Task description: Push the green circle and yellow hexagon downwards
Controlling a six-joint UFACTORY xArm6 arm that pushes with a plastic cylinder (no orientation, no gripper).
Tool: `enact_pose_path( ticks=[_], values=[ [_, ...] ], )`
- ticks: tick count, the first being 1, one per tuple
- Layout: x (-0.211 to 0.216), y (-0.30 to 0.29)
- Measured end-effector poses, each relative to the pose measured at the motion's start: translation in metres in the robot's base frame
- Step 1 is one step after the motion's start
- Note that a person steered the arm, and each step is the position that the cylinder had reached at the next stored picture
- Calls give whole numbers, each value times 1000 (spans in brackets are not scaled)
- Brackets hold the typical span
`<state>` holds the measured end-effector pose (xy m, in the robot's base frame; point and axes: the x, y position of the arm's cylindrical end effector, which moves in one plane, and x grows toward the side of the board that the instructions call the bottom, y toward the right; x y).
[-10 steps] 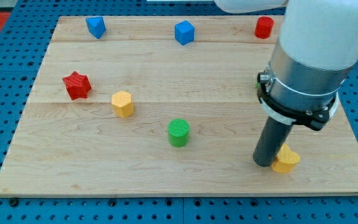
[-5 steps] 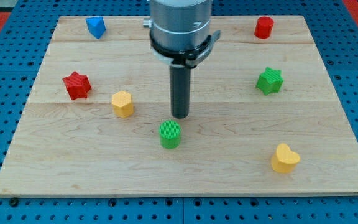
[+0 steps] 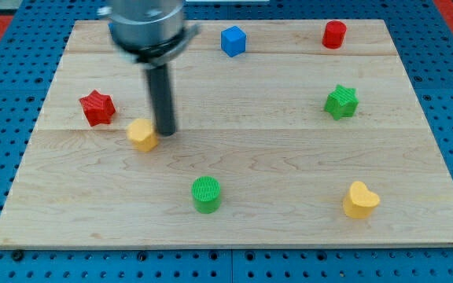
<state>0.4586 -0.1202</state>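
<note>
The green circle [image 3: 206, 194] lies on the wooden board [image 3: 274, 149] at the lower middle. The yellow hexagon [image 3: 141, 135] lies at the left of middle, just right of and below the red star [image 3: 97, 108]. My tip [image 3: 164, 130] is at the yellow hexagon's upper right edge, touching or nearly touching it, and well up and to the left of the green circle. The arm's body hides the board's top left area.
A blue cube [image 3: 233, 40] and a red cylinder [image 3: 334, 34] sit near the top edge. A green star [image 3: 341, 101] is at the right. A yellow heart [image 3: 360, 200] is at the lower right.
My tip moved left from above the green circle to the yellow hexagon. The green circle slid down and left. The yellow hexagon shifted slightly down and left.
</note>
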Motion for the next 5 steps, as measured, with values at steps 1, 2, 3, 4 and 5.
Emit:
enact_pose_path(
  ticks=[1,2,3,4,5],
  values=[
    [0,-38],
    [-7,-60],
    [23,-83],
    [48,-80],
    [48,-78]
  ],
)
